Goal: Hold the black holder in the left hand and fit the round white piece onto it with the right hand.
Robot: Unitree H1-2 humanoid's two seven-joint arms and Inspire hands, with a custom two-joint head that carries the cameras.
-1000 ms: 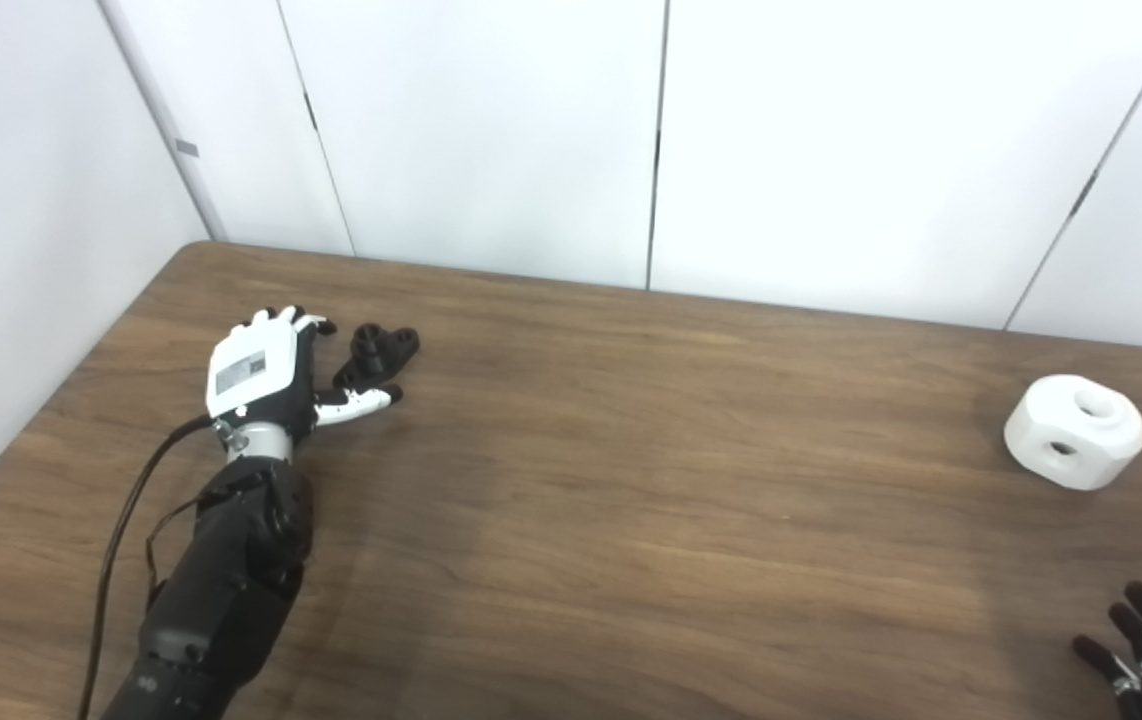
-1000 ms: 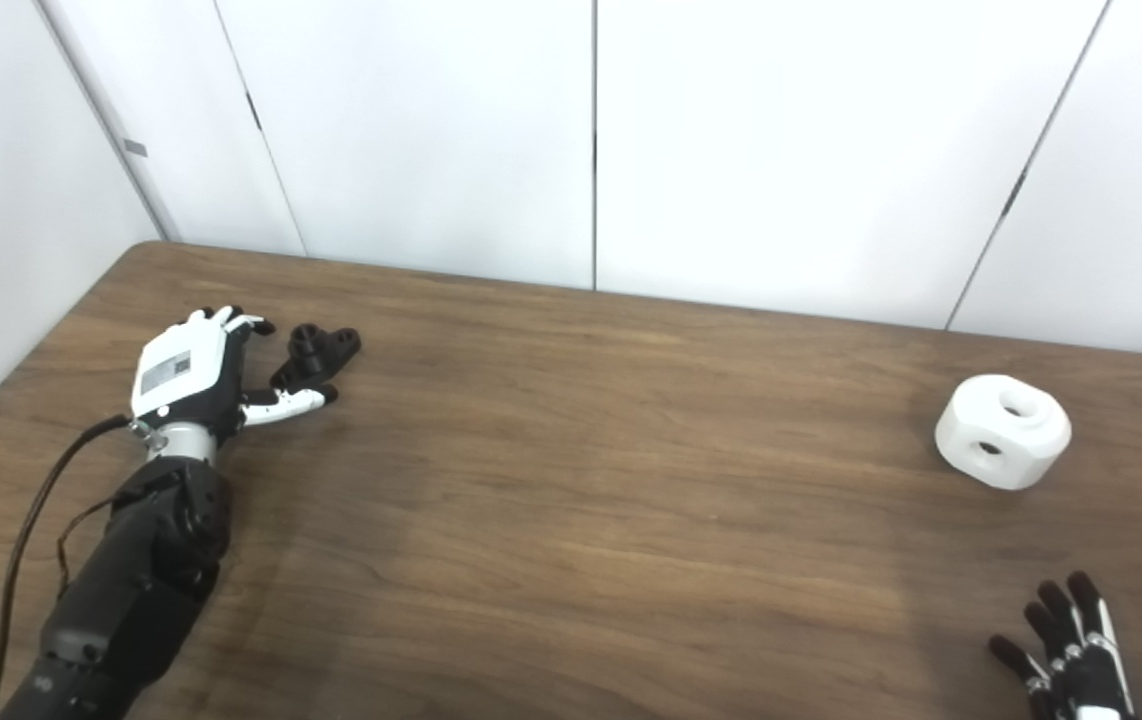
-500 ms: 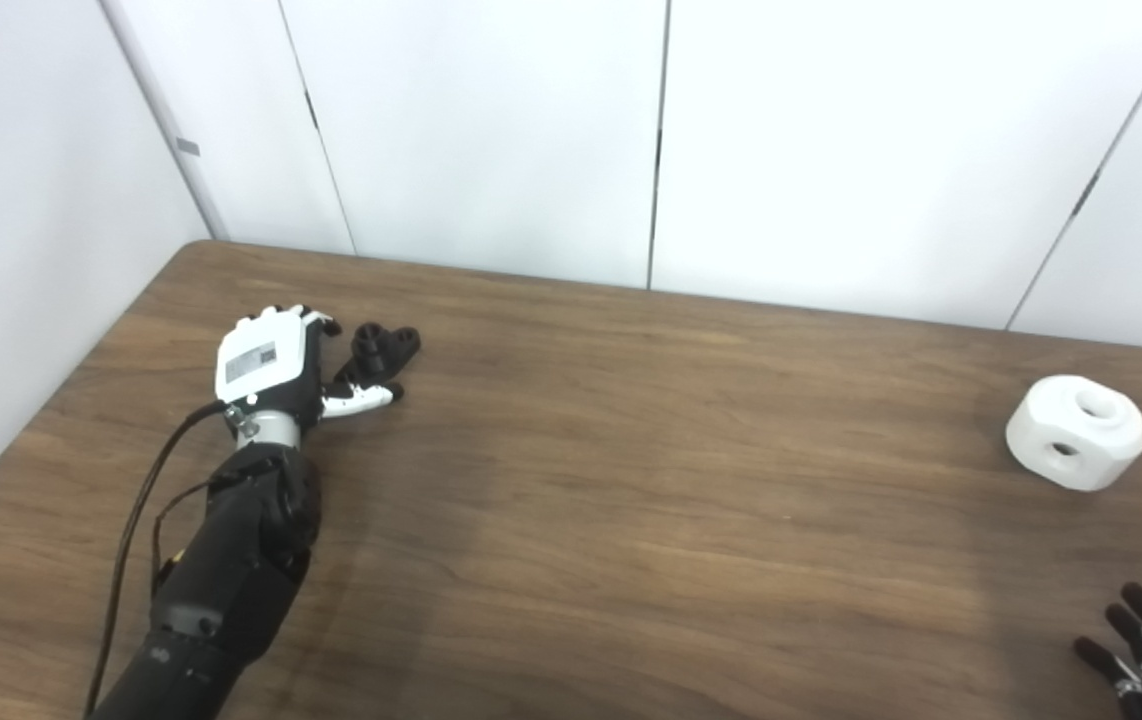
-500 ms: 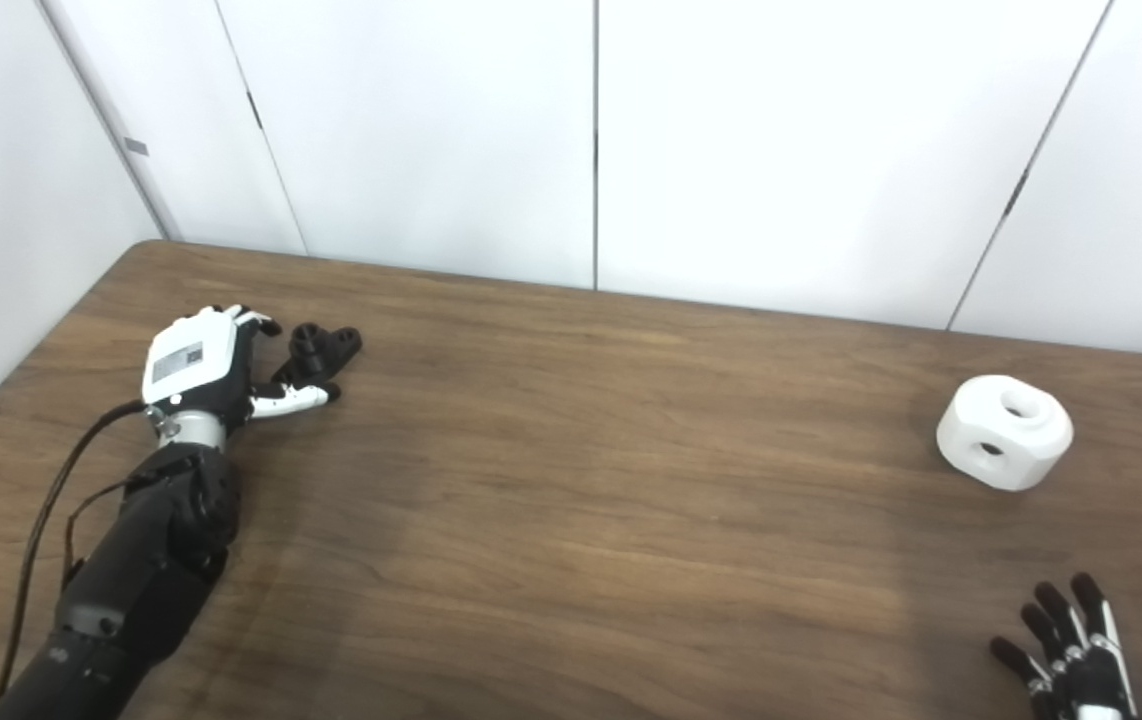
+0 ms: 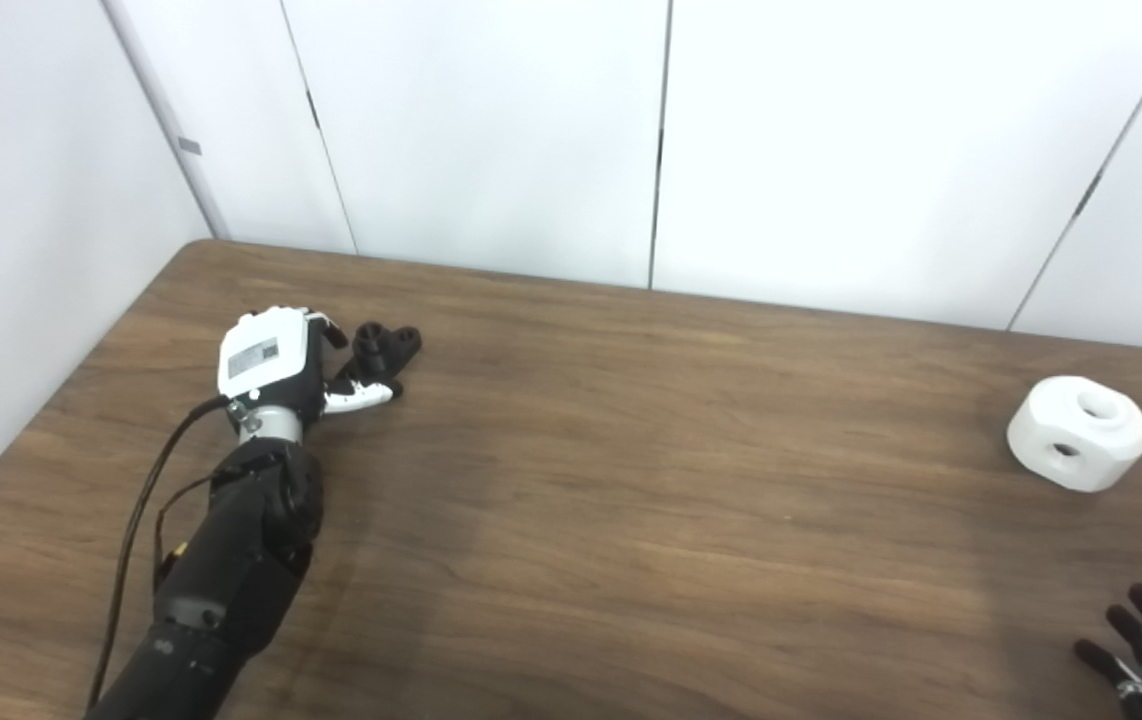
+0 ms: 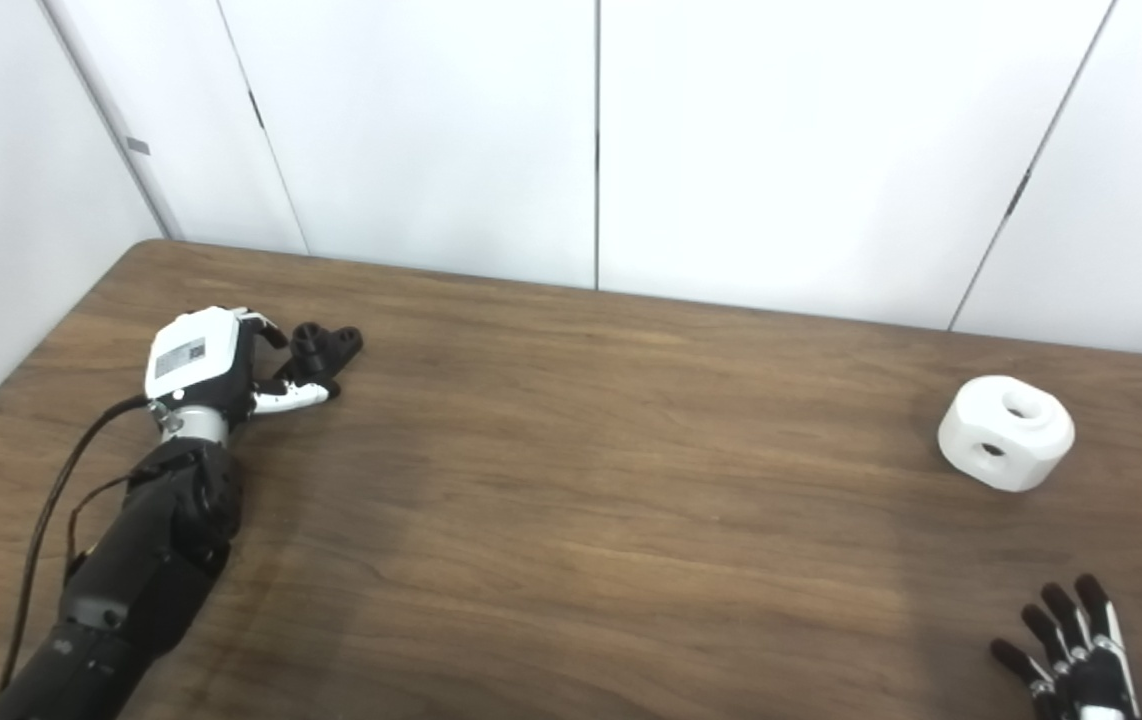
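Landmark: the wooden table [image 5: 631,520], brown, with white wall panels [image 5: 491,130] standing behind its far edge
Black holder: the black holder [image 5: 383,352] lay on the table near the far left corner, flat on the wood, with a short round post standing up from it
Left hand: the left hand [image 5: 276,365] sat just left of the black holder, its white back turned up; its fingers [image 5: 326,328] curled down toward the holder's far side and its thumb [image 5: 361,397] stretched along the holder's near side, so the holder lay between them
Left hand state: the fingers and thumb stood apart around the holder; whether they touched it could not be told, and the holder was resting on the table, not lifted
Left arm: the black forearm [image 5: 221,570] ran from the table's near left edge up to the hand, with a dark cable [image 5: 136,520] looping beside it
Round white piece: the round white piece [image 5: 1078,431] sat on the table near the far right side, well apart from the holder, with one hole on top and another in its near side wall
Right hand: the right hand [image 6: 1071,655] showed only at the table's near right corner, fingers spread and holding nothing, well short of the white piece
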